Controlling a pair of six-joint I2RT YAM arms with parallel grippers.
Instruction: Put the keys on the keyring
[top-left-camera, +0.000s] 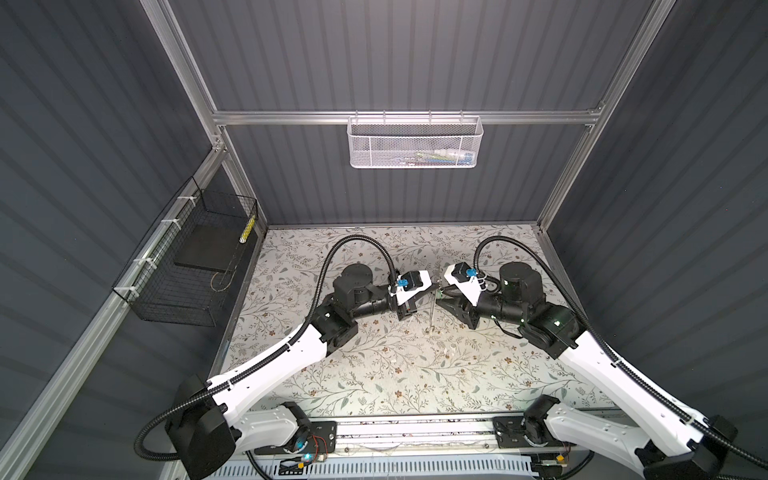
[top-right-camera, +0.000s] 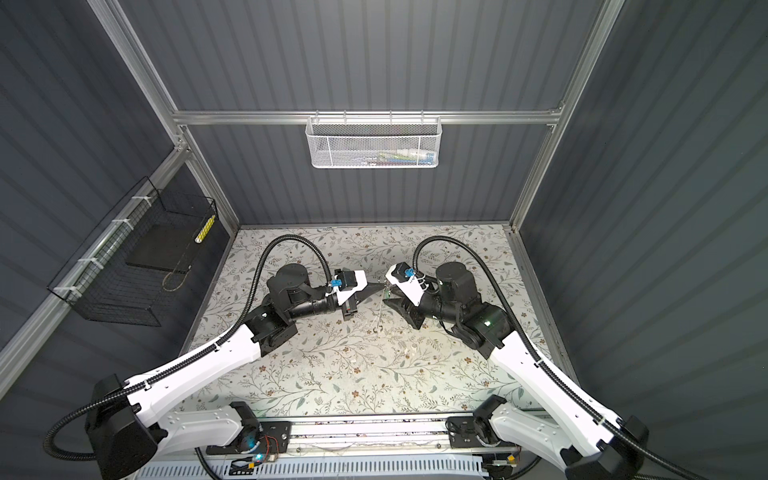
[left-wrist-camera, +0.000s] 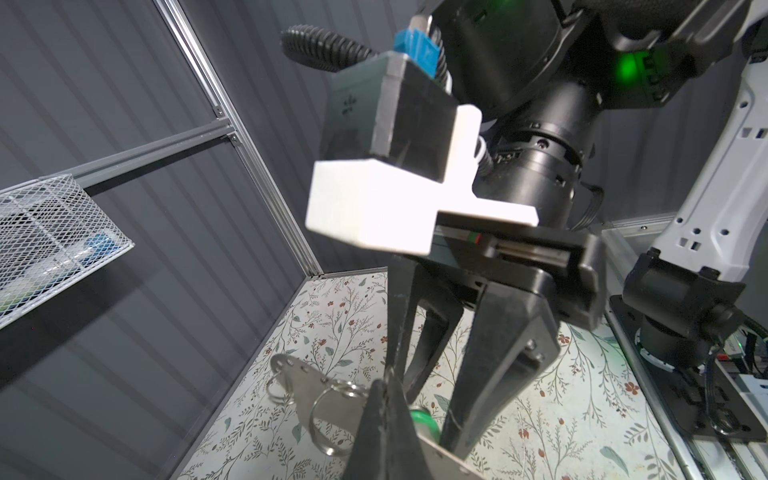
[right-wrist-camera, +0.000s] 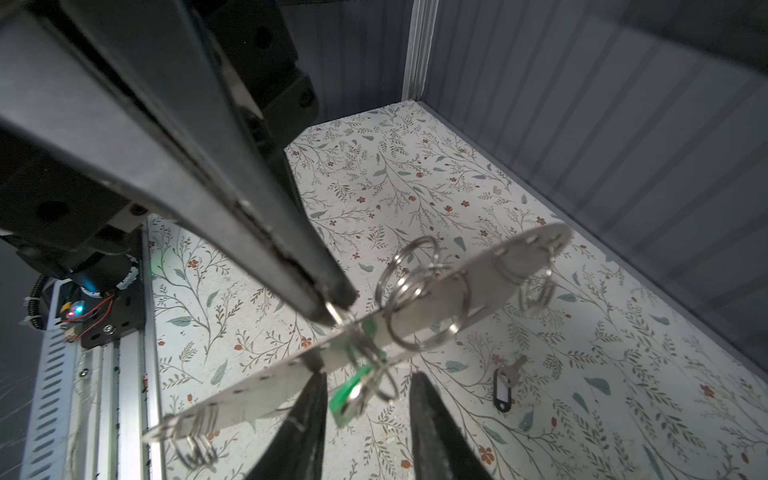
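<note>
A key on a black tag (right-wrist-camera: 505, 384) lies flat on the floral surface (top-left-camera: 374, 374). Further in, raised over mid-surface, the two pincers meet tip to tip. The left pincer (right-wrist-camera: 332, 306) is pinched tight on the thin ring of the keyring (right-wrist-camera: 347, 401). Its green tag sits in the gap of the right pincer (right-wrist-camera: 368, 374), whose jaws stand partly apart. Just beyond, a metal strip (right-wrist-camera: 478, 282) carries several split rings. A white mesh basket (top-left-camera: 413, 143) hangs on the back wall.
</note>
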